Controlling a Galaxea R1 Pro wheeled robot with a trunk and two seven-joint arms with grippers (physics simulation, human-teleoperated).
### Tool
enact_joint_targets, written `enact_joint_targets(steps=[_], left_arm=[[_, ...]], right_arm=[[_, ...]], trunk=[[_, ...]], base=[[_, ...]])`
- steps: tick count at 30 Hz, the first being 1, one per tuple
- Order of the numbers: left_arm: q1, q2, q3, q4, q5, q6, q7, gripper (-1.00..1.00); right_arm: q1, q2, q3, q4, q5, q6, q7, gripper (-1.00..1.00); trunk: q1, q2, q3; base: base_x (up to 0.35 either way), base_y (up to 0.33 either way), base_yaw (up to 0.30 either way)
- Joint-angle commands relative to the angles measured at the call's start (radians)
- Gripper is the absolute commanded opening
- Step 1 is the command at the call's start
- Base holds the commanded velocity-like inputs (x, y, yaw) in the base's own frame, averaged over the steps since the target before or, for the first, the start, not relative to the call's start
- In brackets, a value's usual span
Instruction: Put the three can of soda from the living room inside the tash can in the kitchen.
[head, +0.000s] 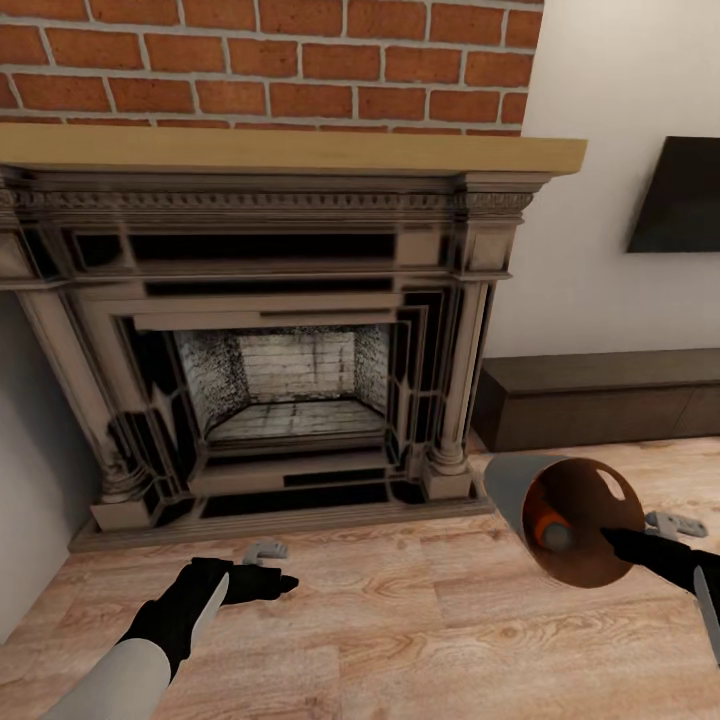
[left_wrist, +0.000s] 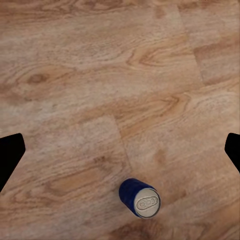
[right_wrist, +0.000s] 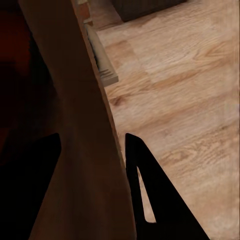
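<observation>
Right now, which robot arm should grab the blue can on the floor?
Left, probably. The left gripper hangs open over the wood floor with the blue can below it. The right gripper is busy gripping the bin's rim.

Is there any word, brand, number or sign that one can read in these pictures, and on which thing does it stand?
None can be read.
The blue soda can standing on the wood floor: plain side, only the pull tab's shape on its grey top.
The orange can inside the bin: too small to tell.
The black TV: blank.
</observation>
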Motion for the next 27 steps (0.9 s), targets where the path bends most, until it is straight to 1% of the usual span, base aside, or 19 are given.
enact_joint_targets(steps=[1,2,3,4,5,6,7,8,9,11,12,14,15,16,19,20,22,23,27], left_arm=[[0.000,0.000,0.000,0.000,0.000,-0.001,0.001,1.00],[0.000,0.000,0.000,0.001,-0.001,-0.001,0.002,1.00],[0.000,0.000,0.000,0.001,-0.001,-0.001,0.002,1.00],[0.000,0.000,0.000,0.001,-0.001,-0.001,0.002,1.00],[0.000,0.000,0.000,0.001,-0.001,-0.002,0.002,1.00],[0.000,0.000,0.000,0.001,-0.001,-0.002,0.003,1.00],[0.000,0.000,0.000,0.001,-0.001,-0.003,0.003,1.00],[0.000,0.000,-0.001,0.001,-0.001,-0.003,0.002,1.00],[0.000,0.000,-0.001,0.001,-0.002,-0.003,0.003,1.00],[0.000,0.000,-0.001,0.015,-0.003,-0.003,0.003,1.00],[0.000,-0.001,-0.001,0.021,-0.003,-0.003,0.003,1.00],[0.000,-0.001,0.000,0.052,-0.002,-0.003,0.006,1.00],[0.000,-0.001,0.000,0.058,-0.002,-0.003,0.009,1.00],[0.000,-0.002,0.000,0.067,-0.002,-0.003,0.018,1.00],[0.000,-0.002,0.000,0.075,-0.002,-0.003,0.036,1.00],[0.000,-0.003,0.000,0.078,-0.002,-0.003,0.044,1.00],[0.000,-0.005,0.000,0.080,-0.003,-0.003,0.050,1.00],[0.000,-0.006,0.000,0.081,-0.003,-0.004,0.054,1.00],[0.000,-0.018,-0.001,0.083,-0.004,-0.011,0.072,1.00]], right_arm=[[0.000,-0.009,0.001,-0.003,-0.023,0.017,0.006,-1.00],[-0.003,-0.032,0.001,-0.009,-0.025,0.037,0.007,-1.00],[-0.004,-0.045,0.001,-0.013,-0.025,0.049,0.008,-1.00],[-0.006,-0.072,0.001,-0.022,-0.028,0.076,0.008,-1.00],[-0.006,-0.085,0.002,-0.028,-0.029,0.090,0.008,-1.00],[-0.008,-0.120,0.002,-0.051,-0.032,0.138,0.009,-1.00],[-0.008,-0.129,0.002,-0.060,-0.032,0.155,0.010,-1.00],[-0.010,-0.146,0.003,-0.078,-0.033,0.188,0.010,-1.00],[-0.011,-0.154,0.003,-0.087,-0.033,0.204,0.010,-1.00],[-0.022,-0.189,0.006,-0.107,-0.034,0.264,0.010,-1.00],[-0.026,-0.199,0.007,-0.110,-0.034,0.278,0.010,-1.00],[-0.037,-0.238,0.011,-0.117,-0.035,0.321,0.010,-1.00],[-0.040,-0.247,0.011,-0.118,-0.035,0.329,0.010,-1.00],[-0.043,-0.263,0.012,-0.120,-0.035,0.344,0.011,-1.00],[-0.054,-0.283,0.013,-0.121,-0.036,0.362,0.011,-1.00],[-0.062,-0.294,0.014,-0.122,-0.036,0.372,0.011,-1.00],[-0.068,-0.304,0.015,-0.122,-0.036,0.381,0.012,-1.00],[-0.076,-0.313,0.015,-0.122,-0.036,0.391,0.012,-1.00],[-0.102,-0.333,0.017,-0.122,-0.036,0.424,0.024,-1.00]], trunk=[[0.000,0.000,0.000],[0.000,0.000,0.000],[0.000,0.000,0.000],[0.000,0.000,0.000],[0.000,0.000,0.000],[0.000,0.000,0.000],[0.000,0.000,0.000],[0.000,0.000,0.000],[0.000,0.000,0.000],[0.000,0.000,0.000],[0.000,0.000,0.000],[0.000,0.000,0.000],[0.000,0.000,0.000],[0.000,0.000,0.000],[0.000,0.000,0.000],[0.000,0.000,0.000],[0.000,0.000,0.000],[0.000,0.000,0.000],[0.000,0.000,0.000]], base=[[0.000,0.000,0.000],[0.000,0.000,0.000],[0.000,0.000,0.000],[0.000,0.000,0.000],[0.000,0.000,0.000],[0.000,0.000,0.000],[0.000,0.000,0.000],[0.000,0.000,0.000],[0.000,0.000,0.000],[0.000,0.000,0.000],[0.000,0.000,0.000],[0.000,0.000,0.000],[0.000,0.000,0.000],[0.000,0.000,0.000],[0.000,0.000,0.000],[0.000,0.000,0.000],[0.000,0.000,0.000],[0.000,0.000,0.000],[0.000,0.000,0.000]])
